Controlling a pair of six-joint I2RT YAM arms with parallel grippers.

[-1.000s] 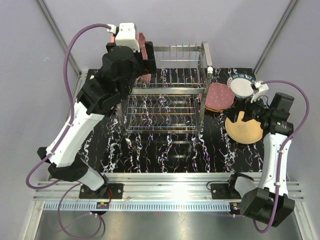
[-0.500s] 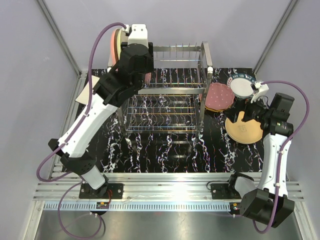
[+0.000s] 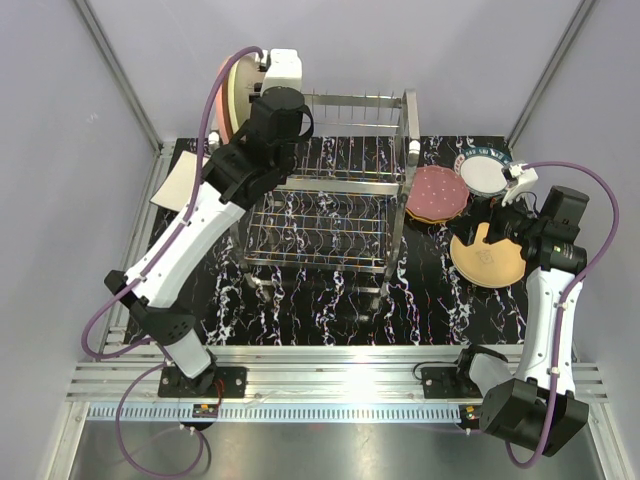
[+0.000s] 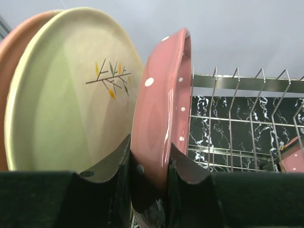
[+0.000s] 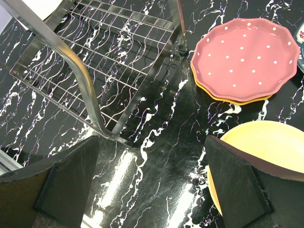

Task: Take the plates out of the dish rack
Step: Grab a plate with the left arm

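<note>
Plate, squarish white (image 3: 178, 186), lies flat at the far-left table edge beside the left arm. Left gripper (image 4: 149, 159) is up at the back-left end of the dish rack (image 3: 330, 195), fingers (image 4: 107, 168) pinched narrow on the rim of an upright maroon white-dotted plate (image 4: 161, 104). Just left of it stand 2 more upright plates: a cream plate (image 4: 66, 104) with a leaf sprig, then a pink plate (image 4: 12, 61) behind that. Cannot tell whether those 2 sit in the rack prongs or lean on the gripper. Right of the rack, on the black marble table (image 3: 330, 300), a 2nd dotted plate (image 5: 242, 57) lies flat on an orange plate (image 5: 228, 99). Teal-rimmed white plate (image 3: 485, 175) lies just behind them. Right gripper (image 5: 152, 180) hovers over the table, fingers wide apart, holding nothing, with a tan plate (image 5: 270, 147) flat under its right-hand finger.
</note>
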